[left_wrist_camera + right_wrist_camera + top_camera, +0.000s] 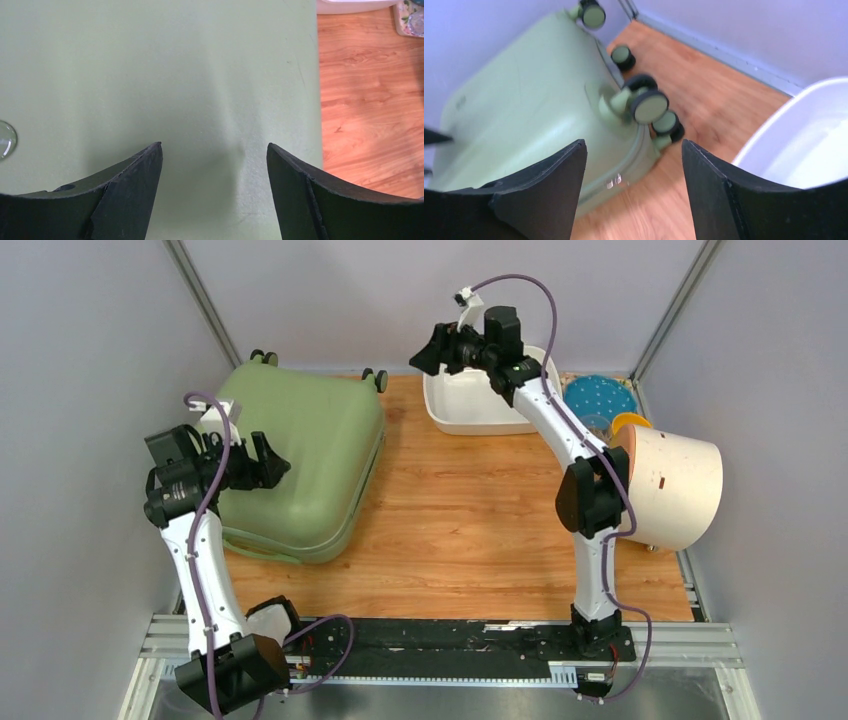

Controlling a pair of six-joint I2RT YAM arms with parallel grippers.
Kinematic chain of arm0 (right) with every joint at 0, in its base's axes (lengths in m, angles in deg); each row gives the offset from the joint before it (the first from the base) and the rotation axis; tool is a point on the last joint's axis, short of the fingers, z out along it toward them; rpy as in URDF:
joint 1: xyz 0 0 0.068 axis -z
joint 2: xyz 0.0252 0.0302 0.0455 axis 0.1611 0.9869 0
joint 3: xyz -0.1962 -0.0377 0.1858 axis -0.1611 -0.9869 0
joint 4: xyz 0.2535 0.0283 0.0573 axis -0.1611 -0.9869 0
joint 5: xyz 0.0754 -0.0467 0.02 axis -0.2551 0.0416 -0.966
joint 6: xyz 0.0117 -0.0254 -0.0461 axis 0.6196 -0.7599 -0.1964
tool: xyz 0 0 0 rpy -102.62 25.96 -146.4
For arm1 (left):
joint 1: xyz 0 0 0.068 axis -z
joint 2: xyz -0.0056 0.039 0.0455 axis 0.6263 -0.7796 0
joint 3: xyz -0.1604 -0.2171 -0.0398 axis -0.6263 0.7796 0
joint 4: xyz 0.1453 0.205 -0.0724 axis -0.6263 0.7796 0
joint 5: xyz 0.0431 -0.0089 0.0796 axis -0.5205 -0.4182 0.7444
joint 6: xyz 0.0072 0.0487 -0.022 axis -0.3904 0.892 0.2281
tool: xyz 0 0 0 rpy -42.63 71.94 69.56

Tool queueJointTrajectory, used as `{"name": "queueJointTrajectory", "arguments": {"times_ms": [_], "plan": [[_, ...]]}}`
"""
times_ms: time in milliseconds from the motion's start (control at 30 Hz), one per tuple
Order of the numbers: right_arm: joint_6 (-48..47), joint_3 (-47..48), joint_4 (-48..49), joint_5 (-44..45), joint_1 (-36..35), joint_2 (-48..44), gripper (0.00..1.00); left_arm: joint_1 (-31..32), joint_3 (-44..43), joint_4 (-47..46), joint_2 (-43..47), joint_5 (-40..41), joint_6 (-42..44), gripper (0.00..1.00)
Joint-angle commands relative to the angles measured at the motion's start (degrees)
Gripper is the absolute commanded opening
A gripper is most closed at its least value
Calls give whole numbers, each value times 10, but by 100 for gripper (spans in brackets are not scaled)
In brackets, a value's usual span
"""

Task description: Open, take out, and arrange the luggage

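At the tabletop's far left corner the luggage lay flat and closed, wheels toward the far edge. White tub at the far edge, right of centre. Left hand was spread wide over the green shell, grasping nothing; right hand, released, hung by the tub's left rim.

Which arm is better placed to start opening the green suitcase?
The left arm, probably: its open jaws hang over the closed luggage; the right arm is over by the white tub.
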Motion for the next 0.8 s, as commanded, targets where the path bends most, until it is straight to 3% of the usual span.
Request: {"name": "queueJointTrajectory", "arguments": {"times_ms": [0, 67, 167, 300, 533, 767], "plan": [[146, 126, 18, 34, -14, 97, 73, -2, -1, 35, 13, -19, 4, 84], [195, 169, 38, 38, -16, 139, 72, -3, 0, 53, 16, -33, 16, 85], [198, 185, 54, 41, -25, 163, 72, -2, -8, 97, 20, -5, 27, 85], [182, 143, 64, 32, -33, 152, 72, -3, -6, 148, 50, 55, 1, 85], [188, 158, 91, 80, -38, 177, 73, -2, 66, 130, 139, 68, -71, 84], [275, 215, 156, 103, -41, 248, 72, -2, 53, 120, 130, 56, -71, 83]]}}
